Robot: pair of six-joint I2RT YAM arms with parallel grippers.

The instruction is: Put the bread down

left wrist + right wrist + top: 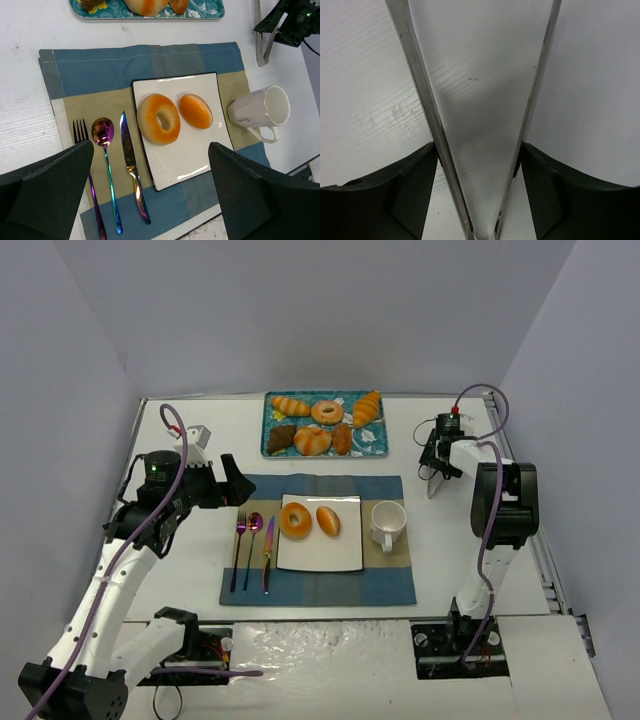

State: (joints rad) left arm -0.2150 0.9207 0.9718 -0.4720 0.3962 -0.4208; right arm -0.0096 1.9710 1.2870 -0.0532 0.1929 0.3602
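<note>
Jaws of the left gripper [151, 146] stand wide with nothing between them; it hangs above the plate's [185, 160] left side, over the cutlery. Jaws of the right gripper [477, 150] are half parted, and each inner face presses against one arm of the tongs [417, 75], so the tongs are held between them. The tongs' arms spread apart away from the fingers. From the top camera the right gripper sits well to the right of the plate and further back, with the tongs' tip down at the table [180, 430].

Two breads lie on the plate: a bagel [147, 120] on the left half and a bun [196, 111] just right of it, close but not touching. Both sit toward the plate's far edge.

Under the plate is a mat [90, 65]. Left of the plate, on the mat, lie a fork [80, 131], a spoon [102, 131] and a knife [126, 145], side by side in that order, the knife nearest the plate. A mug [260, 112] stands just right of the plate, at the mat's edge. Behind the plate, past the mat, a tray [272, 405] holds six more breads.
</note>
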